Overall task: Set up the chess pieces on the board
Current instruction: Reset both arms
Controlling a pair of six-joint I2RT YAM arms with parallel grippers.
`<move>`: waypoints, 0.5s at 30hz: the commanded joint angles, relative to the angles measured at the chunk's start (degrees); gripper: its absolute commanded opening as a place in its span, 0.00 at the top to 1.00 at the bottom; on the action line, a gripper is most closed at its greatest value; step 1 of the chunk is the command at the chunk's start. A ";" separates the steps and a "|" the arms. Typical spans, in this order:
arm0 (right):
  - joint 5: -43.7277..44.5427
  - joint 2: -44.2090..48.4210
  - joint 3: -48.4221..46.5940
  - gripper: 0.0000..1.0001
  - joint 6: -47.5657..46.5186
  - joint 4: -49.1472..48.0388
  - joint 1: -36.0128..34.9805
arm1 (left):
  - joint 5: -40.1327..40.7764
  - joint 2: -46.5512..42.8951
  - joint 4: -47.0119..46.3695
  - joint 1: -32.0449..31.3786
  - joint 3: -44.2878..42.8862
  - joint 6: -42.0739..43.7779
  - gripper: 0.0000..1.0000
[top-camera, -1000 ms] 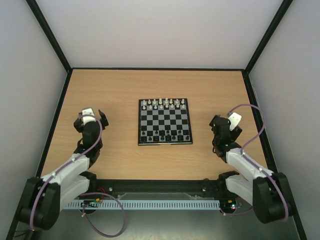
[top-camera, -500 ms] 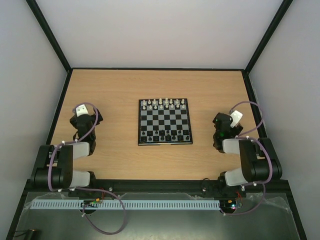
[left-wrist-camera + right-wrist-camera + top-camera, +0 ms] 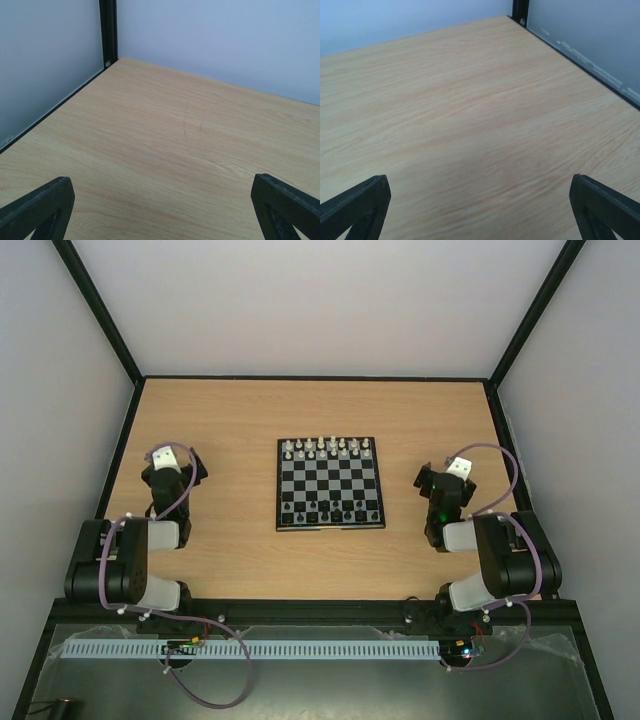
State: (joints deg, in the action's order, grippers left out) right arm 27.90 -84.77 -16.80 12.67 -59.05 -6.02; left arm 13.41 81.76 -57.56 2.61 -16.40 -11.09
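Left claw point(image 3: 172, 472) and right claw point(image 3: 440, 486), both spread, flank the board point(image 3: 329, 483).
Each hangs empty above the surface point(image 3: 240, 420), well apart from it; black chess pieces point(image 3: 330, 511) stand on its near rows, white pieces point(image 3: 328, 447) farthest.

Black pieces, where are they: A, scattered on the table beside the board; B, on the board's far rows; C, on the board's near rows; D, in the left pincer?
C: the black pieces stand along the near rows of the board, with white pieces on the far rows.
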 commanded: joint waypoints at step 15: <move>-8.66 -2.02 4.30 0.01 -3.71 -13.29 0.63 | -12.51 5.79 -11.59 -0.84 1.24 7.25 0.00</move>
State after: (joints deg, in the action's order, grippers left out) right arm 20.58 -86.72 -11.40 9.13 -70.57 -6.04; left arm 2.42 87.20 -66.46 1.78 -13.58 -4.84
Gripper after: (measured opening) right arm 0.986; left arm 0.995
